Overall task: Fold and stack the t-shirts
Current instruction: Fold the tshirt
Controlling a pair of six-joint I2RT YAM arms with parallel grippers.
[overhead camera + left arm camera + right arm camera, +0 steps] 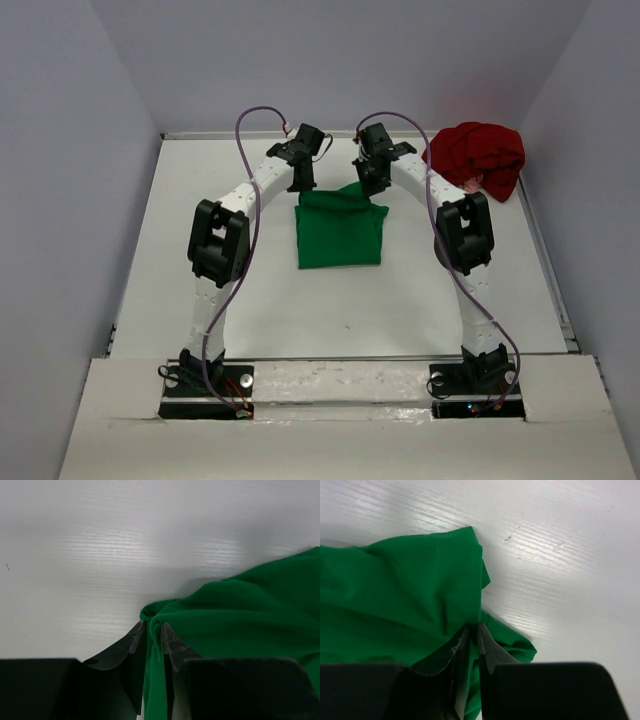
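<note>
The bright green t-shirt (340, 235) lies partly folded in the middle of the table. My left gripper (303, 184) is at its far left corner, and in the left wrist view that gripper (152, 626) is shut on a fold of green cloth (240, 615). My right gripper (372, 186) is at the far right corner; the right wrist view shows that gripper (473, 628) pinching the green cloth (405, 600) too. The dark red t-shirt (478, 156) sits crumpled at the back right, apart from both grippers.
White walls close in the table (220, 330) at the back and on both sides. The red heap lies close to the right wall and right arm's elbow (463, 232). Bare tabletop shows in front of the green shirt.
</note>
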